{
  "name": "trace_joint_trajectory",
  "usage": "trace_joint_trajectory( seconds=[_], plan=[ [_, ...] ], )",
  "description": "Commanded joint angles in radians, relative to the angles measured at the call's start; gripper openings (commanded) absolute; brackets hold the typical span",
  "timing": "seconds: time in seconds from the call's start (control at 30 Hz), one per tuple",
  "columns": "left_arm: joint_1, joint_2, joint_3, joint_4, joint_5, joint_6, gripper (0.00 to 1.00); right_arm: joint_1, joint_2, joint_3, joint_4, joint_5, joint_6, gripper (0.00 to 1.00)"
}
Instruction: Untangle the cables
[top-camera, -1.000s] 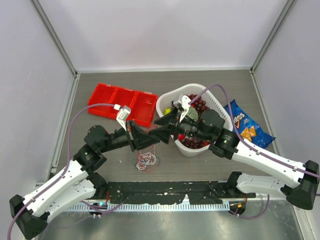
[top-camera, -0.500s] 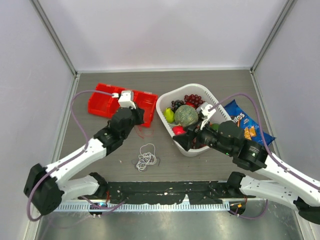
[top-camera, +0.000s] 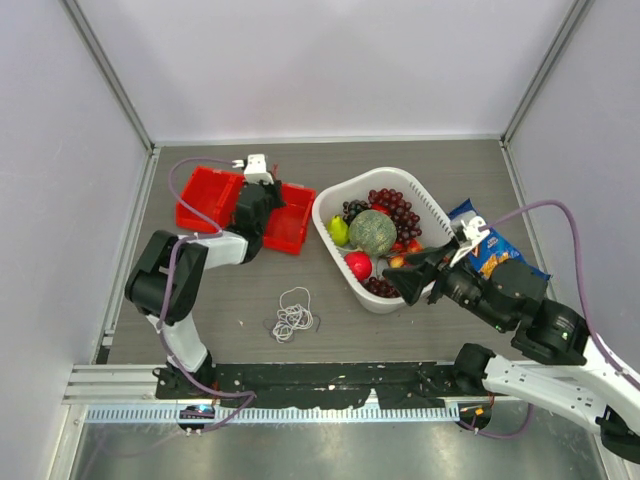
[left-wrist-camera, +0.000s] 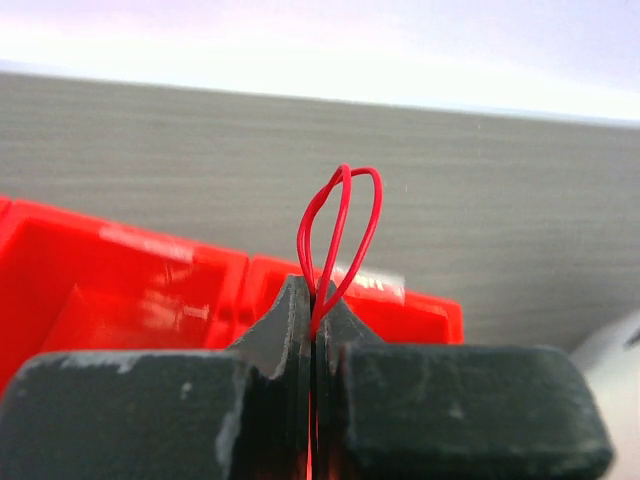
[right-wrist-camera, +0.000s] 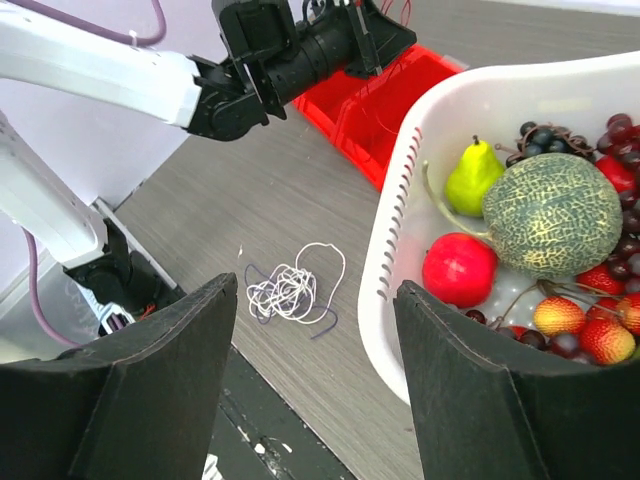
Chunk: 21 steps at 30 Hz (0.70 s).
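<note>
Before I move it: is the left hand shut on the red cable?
Shut: the left hand pinches a loop of the red cable.

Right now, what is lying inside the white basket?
In the white basket: a melon, a green pear, a red apple, dark grapes and strawberries. The floor under them is covered, and the right hand hides its near corner from above.

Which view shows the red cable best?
Left wrist: the red cable loops up sharp and close from the shut left tool. Right wrist shows only faint red strands at that tool, far off. Top external: too thin to make out.
</note>
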Motion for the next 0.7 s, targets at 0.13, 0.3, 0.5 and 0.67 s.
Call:
trace_joint_trajectory(
  seconds=[0.13,0.3,0.5,0.67],
  plan=[
    [0.078,0.162,0.145,0.299,0.264,0.014,0.0,0.004,-0.014,0.056,-0.029,0.091,-0.014,0.69],
    [0.081,0.199,0.131,0.302,0.404,0.0,0.0,0.004,0.011,0.057,-0.014,0.059,-0.038,0.7],
    [0.08,0.124,0.021,0.254,0.406,-0.06,0.0,0.004,0.055,0.074,-0.006,-0.019,-0.054,0.69],
    [0.078,0.061,-0.001,0.011,0.393,-0.12,0.0,0.004,0.055,0.042,0.023,-0.058,-0.045,0.69]
  ],
)
